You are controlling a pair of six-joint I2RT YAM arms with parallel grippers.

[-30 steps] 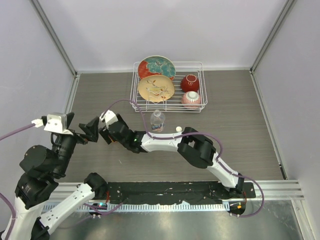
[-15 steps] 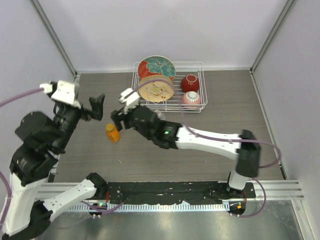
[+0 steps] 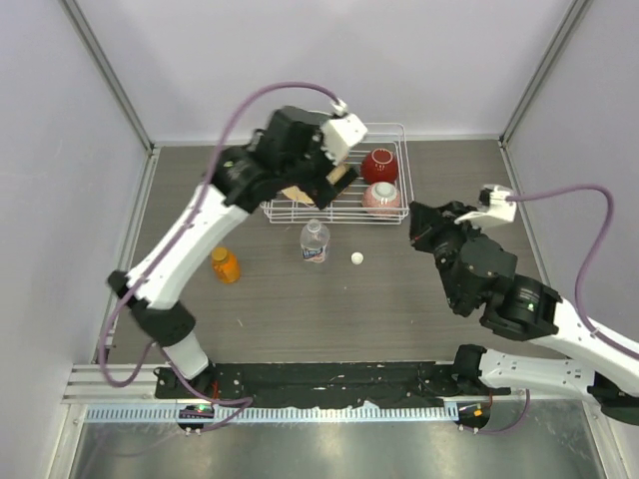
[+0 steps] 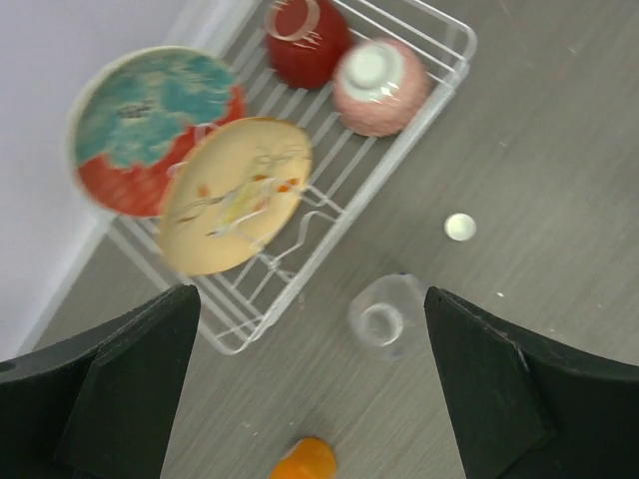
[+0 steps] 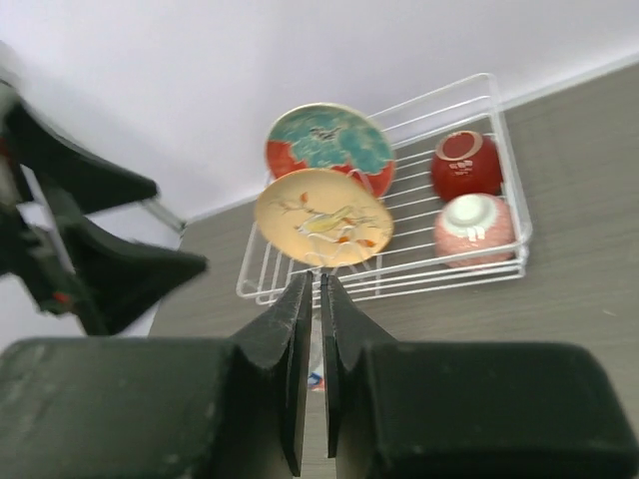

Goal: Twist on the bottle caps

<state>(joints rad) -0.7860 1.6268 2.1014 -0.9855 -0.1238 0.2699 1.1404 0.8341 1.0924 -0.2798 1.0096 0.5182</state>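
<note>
The clear bottle (image 3: 314, 242) stands uncapped in mid-table, just in front of the rack; from above its open neck (image 4: 384, 317) shows. A white cap (image 3: 356, 257) (image 4: 459, 227) lies on the table just right of it. The squat orange bottle (image 3: 226, 264) (image 4: 305, 459) stands to the left. My left gripper (image 3: 329, 170) (image 4: 310, 399) hangs high over the rack's front, open and empty. My right gripper (image 3: 419, 228) (image 5: 312, 289) is off to the right of the bottles, shut on nothing.
A white wire rack (image 3: 334, 215) at the back holds two plates (image 4: 235, 195), a red bowl (image 3: 379, 165) and a pink bowl (image 3: 381, 198). Walls close in the table on three sides.
The right arm has pulled back from the left side to the right and its jaws have shut. The left arm has swung up over the rack. The orange bottle now stands uncovered.
</note>
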